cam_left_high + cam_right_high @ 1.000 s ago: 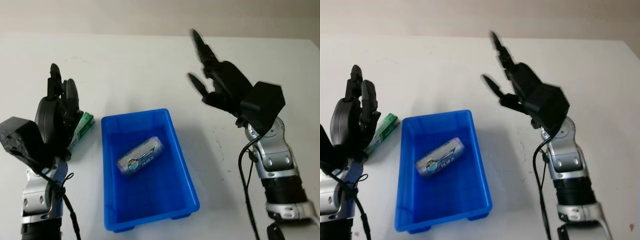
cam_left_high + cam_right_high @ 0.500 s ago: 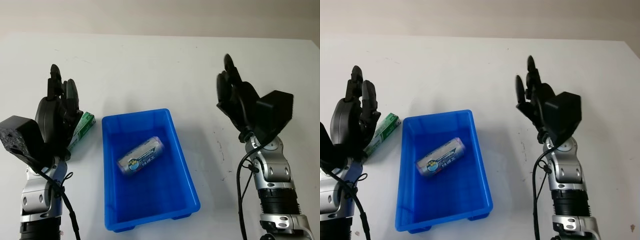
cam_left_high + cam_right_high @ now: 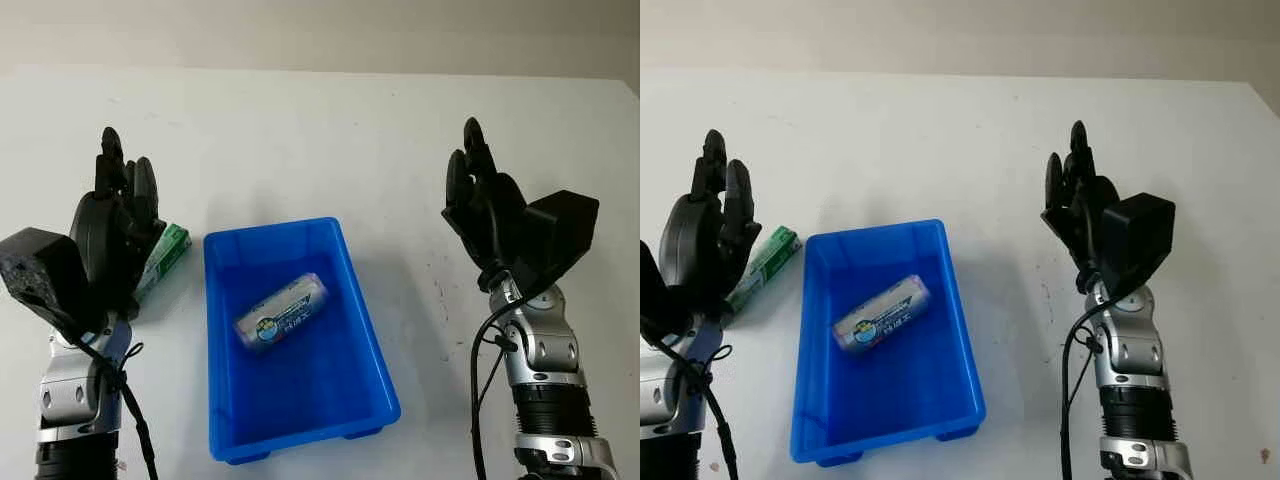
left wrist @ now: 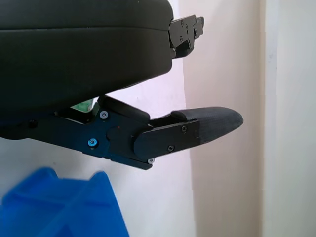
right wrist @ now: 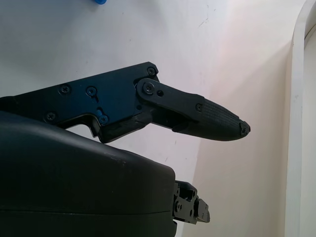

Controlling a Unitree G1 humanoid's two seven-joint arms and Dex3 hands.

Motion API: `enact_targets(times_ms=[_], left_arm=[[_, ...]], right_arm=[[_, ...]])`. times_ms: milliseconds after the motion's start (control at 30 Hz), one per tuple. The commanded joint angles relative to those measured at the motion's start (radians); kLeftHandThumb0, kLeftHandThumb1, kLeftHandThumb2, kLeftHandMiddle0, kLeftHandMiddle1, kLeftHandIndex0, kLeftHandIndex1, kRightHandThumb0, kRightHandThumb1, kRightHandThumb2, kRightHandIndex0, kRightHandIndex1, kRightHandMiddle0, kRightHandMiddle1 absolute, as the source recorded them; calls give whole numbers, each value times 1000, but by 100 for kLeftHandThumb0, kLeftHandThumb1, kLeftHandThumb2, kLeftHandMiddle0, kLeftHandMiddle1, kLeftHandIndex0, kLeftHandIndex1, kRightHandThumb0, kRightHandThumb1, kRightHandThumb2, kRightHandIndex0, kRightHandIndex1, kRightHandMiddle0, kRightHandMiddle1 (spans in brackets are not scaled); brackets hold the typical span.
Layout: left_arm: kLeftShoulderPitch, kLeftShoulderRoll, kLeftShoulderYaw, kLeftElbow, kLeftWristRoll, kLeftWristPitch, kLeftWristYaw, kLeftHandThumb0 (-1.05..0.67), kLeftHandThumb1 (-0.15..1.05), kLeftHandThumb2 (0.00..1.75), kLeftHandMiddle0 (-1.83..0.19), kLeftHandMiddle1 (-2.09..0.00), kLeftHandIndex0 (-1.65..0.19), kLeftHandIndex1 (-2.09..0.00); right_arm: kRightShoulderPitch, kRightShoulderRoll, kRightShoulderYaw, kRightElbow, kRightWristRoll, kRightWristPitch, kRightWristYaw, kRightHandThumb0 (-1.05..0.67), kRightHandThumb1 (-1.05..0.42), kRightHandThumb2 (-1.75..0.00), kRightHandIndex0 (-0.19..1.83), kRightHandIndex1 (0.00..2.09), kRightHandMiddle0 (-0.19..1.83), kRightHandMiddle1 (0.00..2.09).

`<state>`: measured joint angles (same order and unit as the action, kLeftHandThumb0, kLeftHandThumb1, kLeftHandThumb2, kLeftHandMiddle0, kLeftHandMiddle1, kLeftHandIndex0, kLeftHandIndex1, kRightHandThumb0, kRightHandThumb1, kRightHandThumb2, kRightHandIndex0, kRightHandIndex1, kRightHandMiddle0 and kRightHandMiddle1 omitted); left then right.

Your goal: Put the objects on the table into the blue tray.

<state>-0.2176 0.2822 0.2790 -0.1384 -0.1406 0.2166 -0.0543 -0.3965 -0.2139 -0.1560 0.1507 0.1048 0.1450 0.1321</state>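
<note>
One tube lies in the blue tray (image 3: pixel 372 345); the empty, open left hand (image 3: pixel 110 225) must next grasp the green box (image 3: pixel 165 255) at the tray's nine o'clock, while the open right hand (image 3: pixel 485 205) idles at three o'clock.

We see that each robot hand, left (image 3: pixel 115 225) and right (image 3: pixel 490 215), is matte black with ridged fingertips and small screws, atop silver forearms trailing black cables.
</note>
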Motion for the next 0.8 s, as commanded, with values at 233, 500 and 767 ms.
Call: enact_targets(times_ms=[233,500,767], left_arm=[[-6,201,17,-141,204,164,27,-75,105,19,2,-7,4,-8],[-30,374,-135,-279,472,504,-77,-89,105,9,-7,-187,7,-5],[-84,387,-366,-285,737,668,-112,-89,105,14,9,-159,0,-8]], right_arm=[[10,-4,1,-25,7,-16,15,-68,-105,-76,-19,0,-19,0],[12,-6,9,-27,0,-9,17,-69,-105,-76,-19,0,-19,0],[16,-3,11,-27,2,-18,17,-68,-105,-76,-19,0,-19,0]])
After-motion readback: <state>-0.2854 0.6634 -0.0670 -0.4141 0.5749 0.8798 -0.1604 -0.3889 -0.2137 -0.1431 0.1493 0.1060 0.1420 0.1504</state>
